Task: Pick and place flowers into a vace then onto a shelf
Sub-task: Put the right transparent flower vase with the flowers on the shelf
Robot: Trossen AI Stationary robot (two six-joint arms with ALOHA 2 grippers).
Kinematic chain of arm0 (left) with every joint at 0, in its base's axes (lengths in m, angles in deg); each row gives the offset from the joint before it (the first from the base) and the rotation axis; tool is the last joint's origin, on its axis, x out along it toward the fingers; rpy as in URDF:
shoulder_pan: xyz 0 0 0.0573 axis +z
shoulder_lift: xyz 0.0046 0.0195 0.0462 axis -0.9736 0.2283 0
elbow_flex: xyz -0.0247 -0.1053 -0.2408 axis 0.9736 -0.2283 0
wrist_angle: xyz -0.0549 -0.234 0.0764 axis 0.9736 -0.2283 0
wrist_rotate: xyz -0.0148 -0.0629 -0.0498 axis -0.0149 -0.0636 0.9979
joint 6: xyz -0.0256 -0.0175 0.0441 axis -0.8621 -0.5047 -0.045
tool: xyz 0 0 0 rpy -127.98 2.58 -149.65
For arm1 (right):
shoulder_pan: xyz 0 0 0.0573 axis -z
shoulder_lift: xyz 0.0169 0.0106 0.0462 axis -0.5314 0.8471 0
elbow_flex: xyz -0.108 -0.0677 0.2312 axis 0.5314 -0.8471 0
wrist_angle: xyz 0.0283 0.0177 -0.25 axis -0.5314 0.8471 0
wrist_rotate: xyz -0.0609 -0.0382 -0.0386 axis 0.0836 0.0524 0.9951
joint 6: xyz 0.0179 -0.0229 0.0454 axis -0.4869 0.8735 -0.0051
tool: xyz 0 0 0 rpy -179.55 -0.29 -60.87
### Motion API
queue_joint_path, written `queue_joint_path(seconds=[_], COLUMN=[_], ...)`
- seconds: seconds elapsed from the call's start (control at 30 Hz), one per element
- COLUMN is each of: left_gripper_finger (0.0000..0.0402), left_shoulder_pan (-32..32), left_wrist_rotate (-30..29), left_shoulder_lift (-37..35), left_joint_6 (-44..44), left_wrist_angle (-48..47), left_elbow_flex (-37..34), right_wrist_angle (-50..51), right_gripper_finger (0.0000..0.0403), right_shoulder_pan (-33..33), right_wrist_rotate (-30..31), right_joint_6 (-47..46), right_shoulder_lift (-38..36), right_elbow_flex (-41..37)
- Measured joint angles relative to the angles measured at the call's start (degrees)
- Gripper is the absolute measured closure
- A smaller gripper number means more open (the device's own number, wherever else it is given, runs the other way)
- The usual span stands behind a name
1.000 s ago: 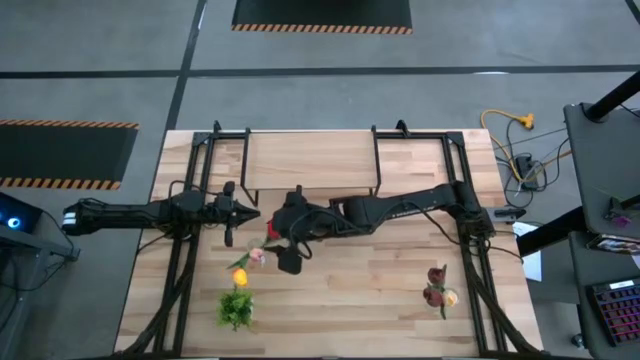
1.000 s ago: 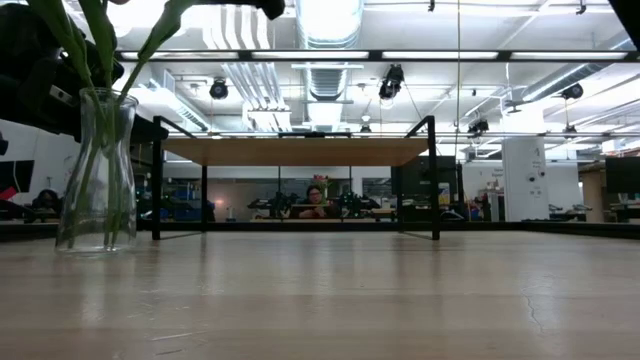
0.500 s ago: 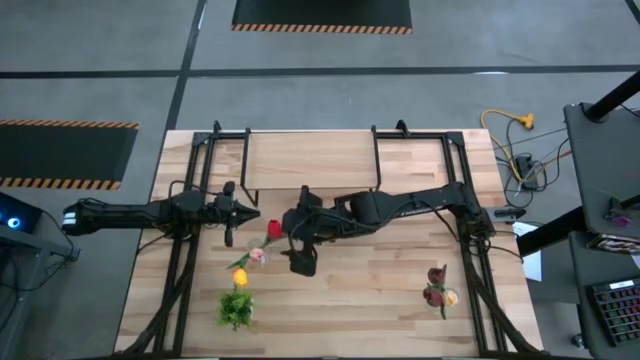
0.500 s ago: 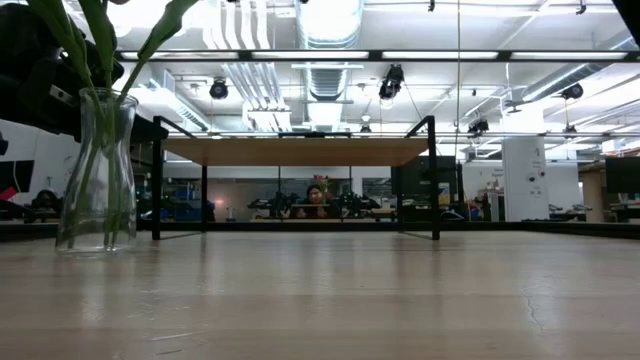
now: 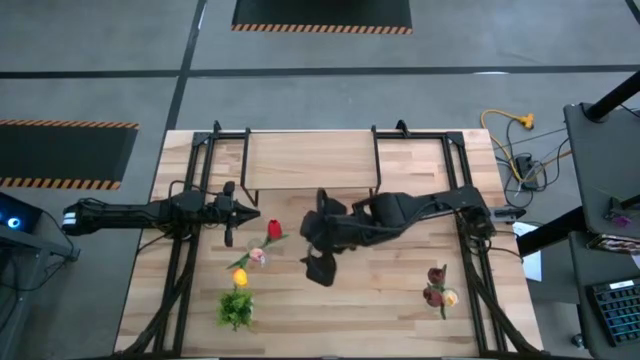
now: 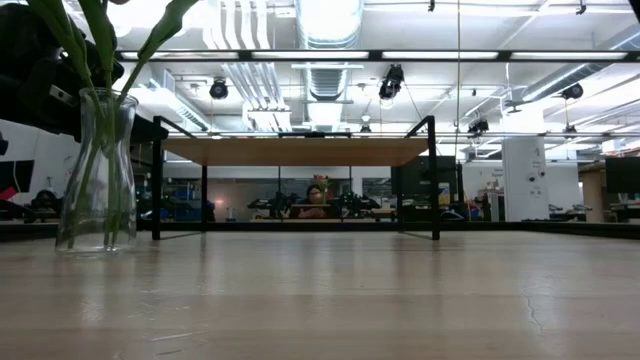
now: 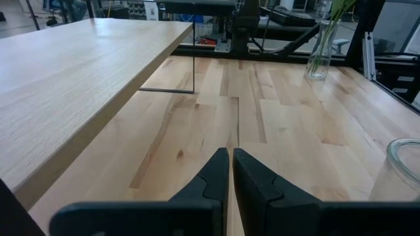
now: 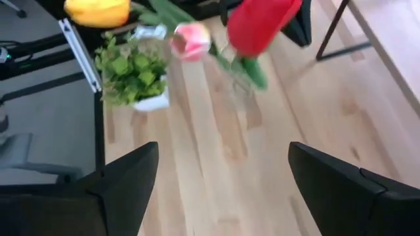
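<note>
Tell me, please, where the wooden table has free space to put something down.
Bare wood lies between the open right gripper and the dark maroon flowers. The narrow light-wood shelf is bare too. It is crowded around the clear glass vase and leafy green tuft.

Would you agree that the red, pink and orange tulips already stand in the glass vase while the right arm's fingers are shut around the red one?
Not quite: the right gripper has its fingers open and empty, clear of the red tulip, as the right wrist view shows. The tulips do stand in the vase.

The light-wood surface carries a bushy green leafy tuft in a small white pot near its front left part. Striped black floor mats lie beyond the surface, and a yellow cable lies coiled off its far right corner. A seated person shows in the room behind.
</note>
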Motion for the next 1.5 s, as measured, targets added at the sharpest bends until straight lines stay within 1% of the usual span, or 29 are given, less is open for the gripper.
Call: queue_joint_path(seconds=[0.17, 0.37, 0.47, 0.53, 0.7, 0.8, 0.9, 1.07, 1.17, 1.23, 1.5], left_gripper_finger=[0.0396, 0.0396, 0.0396, 0.0396, 0.0396, 0.0396, 0.0396, 0.0396, 0.0396, 0.0396, 0.0396], left_shoulder_pan=[0.02, 0.02, 0.02, 0.02, 0.02, 0.02, 0.02, 0.02, 0.02, 0.01, 0.02], left_wrist_rotate=[0.01, 0.02, 0.01, 0.02, 0.02, 0.01, 0.0, 0.02, 0.02, 0.01, 0.0], left_shoulder_lift=[0.01, 0.03, 0.03, 0.03, 0.03, 0.03, 0.03, 0.03, 0.03, 0.03, 0.03], left_joint_6=[0.0, -0.01, 0.0, 0.01, 0.0, -0.01, 0.0, -0.01, -0.01, -0.01, -0.01], left_wrist_angle=[0.0, 0.0, 0.0, 0.0, 0.0, 0.0, 0.0, 0.0, 0.0, 0.0, 0.0], left_elbow_flex=[-0.01, -0.01, -0.01, 0.01, -0.01, 0.0, -0.01, -0.01, -0.01, -0.01, -0.01], right_wrist_angle=[6.29, 14.48, 17.61, 18.13, 17.81, 17.22, 16.19, 9.23, 4.99, 4.05, 5.1], right_gripper_finger=[0.0074, 0.0074, 0.0074, 0.0074, 0.0074, 0.0074, 0.0074, 0.0074, 0.0074, 0.0074, 0.0074], right_shoulder_pan=[-3.66, -10.48, -14.29, -17.2, -25.37, -29.99, -34.36, -41.1, -44.36, -46.25, -51.01], right_wrist_rotate=[5.0, 10.67, 12.15, 12.46, 12.65, 14.39, 15.27, 19.67, 21.92, 23.65, 24.49], right_joint_6=[-3.67, -10.63, -15.92, -17.65, -20.57, -22.39, -26.67, -29.78, -29.81, -31.2, -44.25], right_shoulder_lift=[-2.01, -4.19, -5.47, -6.09, -6.52, -6.69, -6.54, -6.56, -6.31, -6.04, -3.32], right_elbow_flex=[0.0, 0.0, 0.0, 0.0, 0.0, 0.0, 0.0, 0.0, 0.0, 0.0, -0.09])
